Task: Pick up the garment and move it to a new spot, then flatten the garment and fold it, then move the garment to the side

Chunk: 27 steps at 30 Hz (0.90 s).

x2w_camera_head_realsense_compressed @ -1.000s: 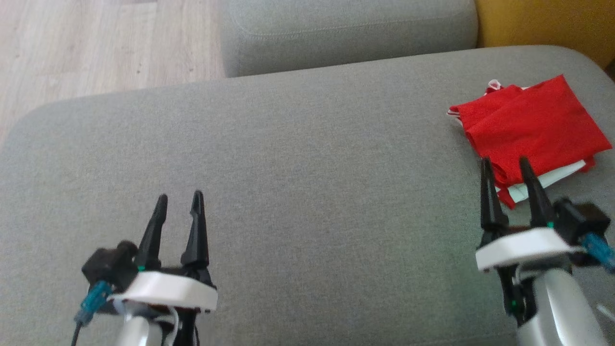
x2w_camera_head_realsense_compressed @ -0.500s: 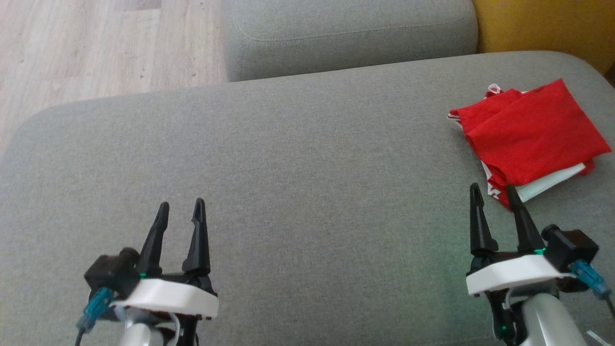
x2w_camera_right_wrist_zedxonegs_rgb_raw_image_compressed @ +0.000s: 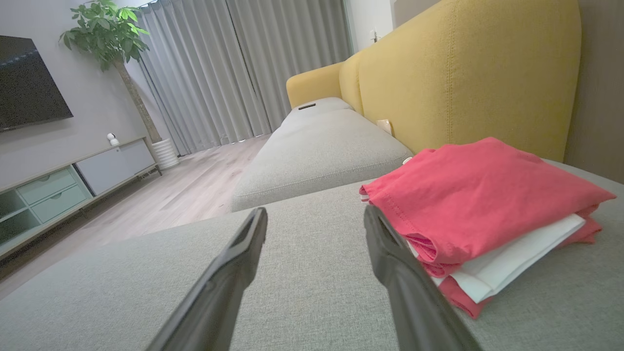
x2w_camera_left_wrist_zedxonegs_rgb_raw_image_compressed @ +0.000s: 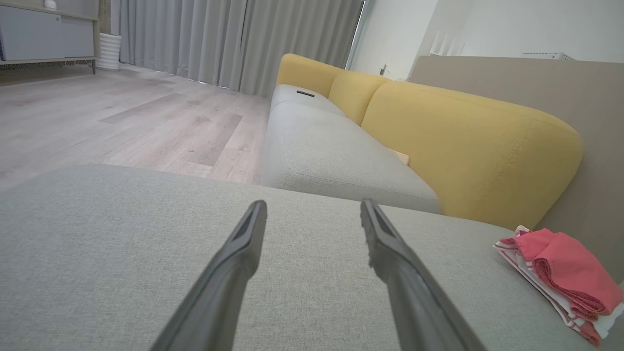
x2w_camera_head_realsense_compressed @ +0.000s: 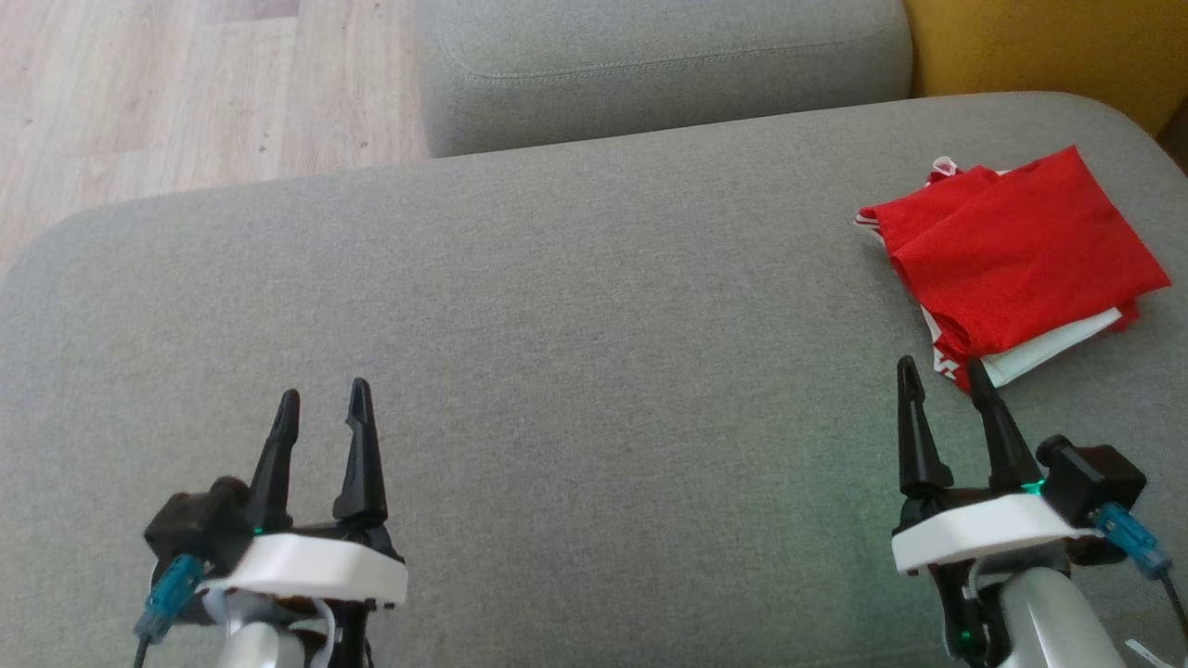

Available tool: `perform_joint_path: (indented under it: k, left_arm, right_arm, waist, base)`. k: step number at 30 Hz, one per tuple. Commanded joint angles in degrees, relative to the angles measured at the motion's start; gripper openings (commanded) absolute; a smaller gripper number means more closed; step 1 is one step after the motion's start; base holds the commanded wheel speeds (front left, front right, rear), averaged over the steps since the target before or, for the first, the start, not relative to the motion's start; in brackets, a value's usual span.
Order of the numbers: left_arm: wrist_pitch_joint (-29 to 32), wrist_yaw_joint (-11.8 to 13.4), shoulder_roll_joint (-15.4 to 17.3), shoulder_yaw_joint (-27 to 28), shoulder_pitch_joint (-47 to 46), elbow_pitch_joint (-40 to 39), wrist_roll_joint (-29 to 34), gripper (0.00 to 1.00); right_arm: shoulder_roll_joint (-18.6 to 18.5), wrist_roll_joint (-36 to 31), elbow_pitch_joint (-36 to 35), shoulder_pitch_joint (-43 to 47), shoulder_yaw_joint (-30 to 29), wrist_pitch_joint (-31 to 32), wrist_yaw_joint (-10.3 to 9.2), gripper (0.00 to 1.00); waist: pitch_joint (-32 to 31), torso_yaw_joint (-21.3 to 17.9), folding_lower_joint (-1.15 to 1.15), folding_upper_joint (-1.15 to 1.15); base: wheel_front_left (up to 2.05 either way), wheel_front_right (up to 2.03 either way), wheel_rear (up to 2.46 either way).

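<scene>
The garment [x2w_camera_head_realsense_compressed: 1012,255] is a red shirt folded into a flat stack, a white sleeve edge peeking out below, at the far right of the grey sofa cushion [x2w_camera_head_realsense_compressed: 575,306]. It also lies in the right wrist view [x2w_camera_right_wrist_zedxonegs_rgb_raw_image_compressed: 477,204] and in the left wrist view [x2w_camera_left_wrist_zedxonegs_rgb_raw_image_compressed: 565,273]. My right gripper [x2w_camera_head_realsense_compressed: 937,376] stands open just short of its near corner, touching nothing. Low on the left, my left gripper [x2w_camera_head_realsense_compressed: 322,394] is open and empty above bare cushion, far from the garment.
A second grey seat cushion [x2w_camera_head_realsense_compressed: 659,65] lies beyond the front one, with a yellow backrest [x2w_camera_head_realsense_compressed: 1049,46] at the upper right. Wood floor [x2w_camera_head_realsense_compressed: 186,93] begins past the cushion's rounded left edge. A TV cabinet [x2w_camera_right_wrist_zedxonegs_rgb_raw_image_compressed: 73,180] and potted plant [x2w_camera_right_wrist_zedxonegs_rgb_raw_image_compressed: 107,34] stand across the room.
My right gripper has drawn back off the garment's near corner toward me. The left gripper has stayed put; the head view has shifted slightly.
</scene>
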Motion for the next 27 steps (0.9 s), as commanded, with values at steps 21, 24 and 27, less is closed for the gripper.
perform_joint_path:
  k: [21, 24, 27]
  left_arm:
    - [-0.31, -0.41, 0.38, 3.04, -1.45, -1.64, -1.99, 1.00]
    - [0.07, -0.69, -0.09, 0.22, 0.45, 2.25, -2.26, 0.00]
    - [0.26, -0.79, -0.17, 0.17, 1.39, 3.94, -3.08, 0.00]
  right_arm:
    - [-0.13, 0.44, -1.57, -2.36, 2.06, -0.77, -0.05, 1.00]
    - [0.08, 0.18, 1.80, 0.44, 0.61, 0.11, 0.00, 0.00]
    - [0.10, 1.05, 3.20, 1.45, 0.54, 0.34, 0.00, 0.00]
  waist:
    - [-0.34, -0.38, 0.00, 0.00]
    - [-0.36, -0.38, 0.00, 0.00]
    - [-0.35, -0.35, 0.00, 0.00]
  base:
    - [0.00, 0.00, 0.00]
    - [0.00, 0.00, 0.00]
    - [0.00, 0.00, 0.00]
